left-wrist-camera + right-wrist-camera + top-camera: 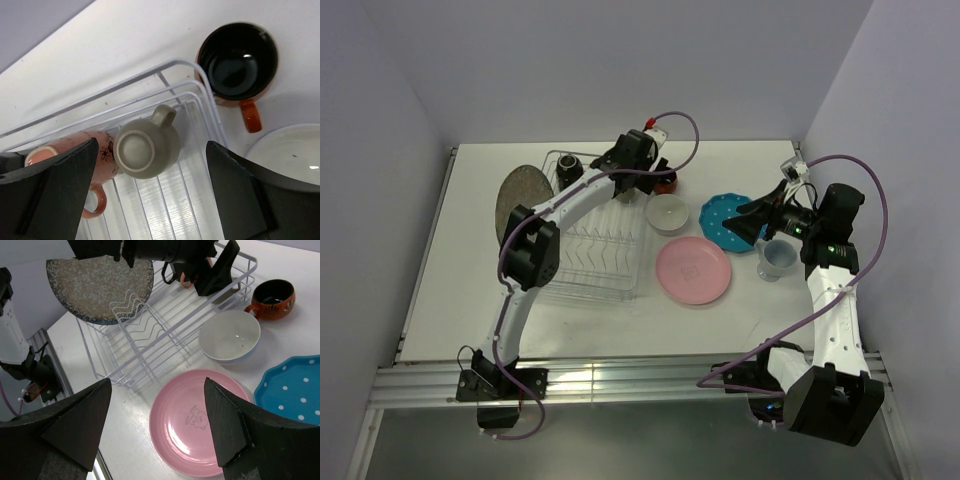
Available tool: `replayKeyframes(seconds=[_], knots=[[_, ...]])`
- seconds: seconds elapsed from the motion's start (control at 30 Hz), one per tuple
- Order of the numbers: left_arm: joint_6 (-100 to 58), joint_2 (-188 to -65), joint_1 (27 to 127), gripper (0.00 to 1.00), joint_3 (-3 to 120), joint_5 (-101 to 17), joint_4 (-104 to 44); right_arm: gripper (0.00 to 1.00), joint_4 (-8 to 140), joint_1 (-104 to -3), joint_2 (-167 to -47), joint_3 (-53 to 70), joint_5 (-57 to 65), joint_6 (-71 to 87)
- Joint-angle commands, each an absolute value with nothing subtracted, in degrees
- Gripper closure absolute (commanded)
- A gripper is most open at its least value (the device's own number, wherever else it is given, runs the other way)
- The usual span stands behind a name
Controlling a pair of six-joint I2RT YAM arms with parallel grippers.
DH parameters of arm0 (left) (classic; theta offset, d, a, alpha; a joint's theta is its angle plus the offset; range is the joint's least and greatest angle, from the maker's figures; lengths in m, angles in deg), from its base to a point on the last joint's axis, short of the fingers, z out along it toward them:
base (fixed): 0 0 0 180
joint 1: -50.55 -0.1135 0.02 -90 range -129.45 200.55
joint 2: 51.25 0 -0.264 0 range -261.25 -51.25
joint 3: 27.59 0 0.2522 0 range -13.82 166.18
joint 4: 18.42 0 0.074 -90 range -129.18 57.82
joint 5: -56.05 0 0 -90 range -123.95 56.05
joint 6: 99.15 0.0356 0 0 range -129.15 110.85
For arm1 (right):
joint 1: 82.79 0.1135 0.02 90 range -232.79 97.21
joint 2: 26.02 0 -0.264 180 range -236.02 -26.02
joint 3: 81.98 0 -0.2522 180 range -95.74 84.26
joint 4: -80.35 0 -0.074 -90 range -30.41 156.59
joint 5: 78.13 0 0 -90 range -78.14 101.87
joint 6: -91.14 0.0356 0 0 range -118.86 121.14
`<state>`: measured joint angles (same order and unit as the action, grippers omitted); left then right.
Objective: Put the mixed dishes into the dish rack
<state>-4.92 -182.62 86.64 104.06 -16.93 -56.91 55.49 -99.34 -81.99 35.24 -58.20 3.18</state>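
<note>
The dish rack [588,262] stands left of centre, with the grey speckled plate [523,195] upright at its left end and a black mug [569,170] at its back. My left gripper [152,185] hangs open over the rack's back right corner [172,61]. Below it a grey-beige mug [146,146] sits upside down beside a pink mug [75,150] on its side. A dark-red mug [237,62] and the white bowl [290,155] stand on the table outside the rack. My right gripper [157,425] is open above the teal dotted plate.
The teal dotted plate [725,218] lies right of the white bowl [668,213]. A pale blue mug [776,259] stands under my right arm. Walls close in at the back and both sides. A metal rail runs along the near table edge.
</note>
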Motion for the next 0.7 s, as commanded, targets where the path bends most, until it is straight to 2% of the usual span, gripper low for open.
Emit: replayKeyframes(seconds=[0.0,0.17,0.37,0.57,0.67], knots=[[-5.11,-176.94,87.46,0.04,106.94,-18.57,-56.26,0.18,57.09,-99.93,-80.87,35.56,-58.98,2.55],[-5.63,-171.24,87.46,0.04,105.27,-17.78,-56.08,0.18,55.86,-100.45,-81.04,35.3,-58.62,1.75],[-8.54,-159.37,87.46,0.02,94.57,-20.15,-54.07,0.18,52.27,-101.51,-81.66,34.51,-57.66,-3.42],[-15.12,-139.7,86.85,0.01,70.67,-29.45,-45.12,0.18,40.51,-101.86,-82.01,31.7,-50.37,-17.65],[-17.5,-127.84,85.44,0.01,53.04,-34.99,-37.49,0.18,34.97,-101.77,-82.1,30.12,-44.75,-24.07]])
